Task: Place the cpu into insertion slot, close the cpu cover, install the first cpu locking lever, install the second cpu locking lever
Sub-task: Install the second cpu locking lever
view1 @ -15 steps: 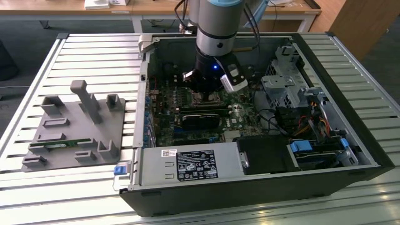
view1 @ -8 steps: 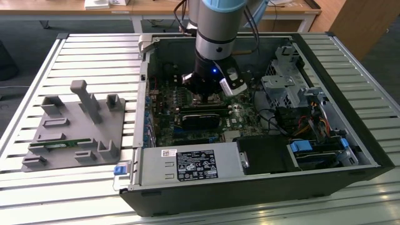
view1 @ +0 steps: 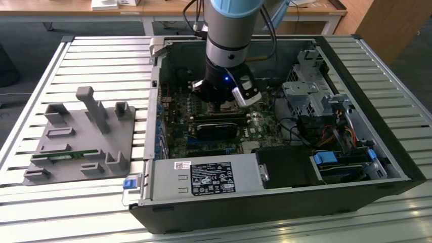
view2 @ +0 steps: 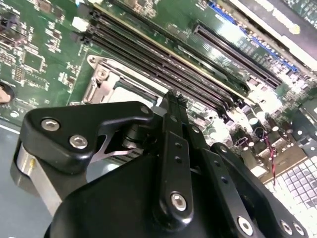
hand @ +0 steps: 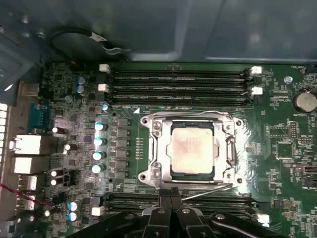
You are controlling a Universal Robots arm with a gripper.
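Black two-finger gripper point(hand: 171, 192) pinched shut, holding nothing, tips at socket's edge. Dull beige square cpu point(hand: 192, 148) sits just ahead, under silver-grey metal cover frame point(hand: 156, 148) lying flat; probably nudging thin lever point(hand: 208, 190).

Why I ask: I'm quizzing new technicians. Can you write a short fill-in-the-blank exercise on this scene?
1. The circuit board near the gripper is ____ in colour.
2. The cpu cover lies ____ around the cpu.
3. The gripper's jaws are ____.

Missing words: green; closed; shut
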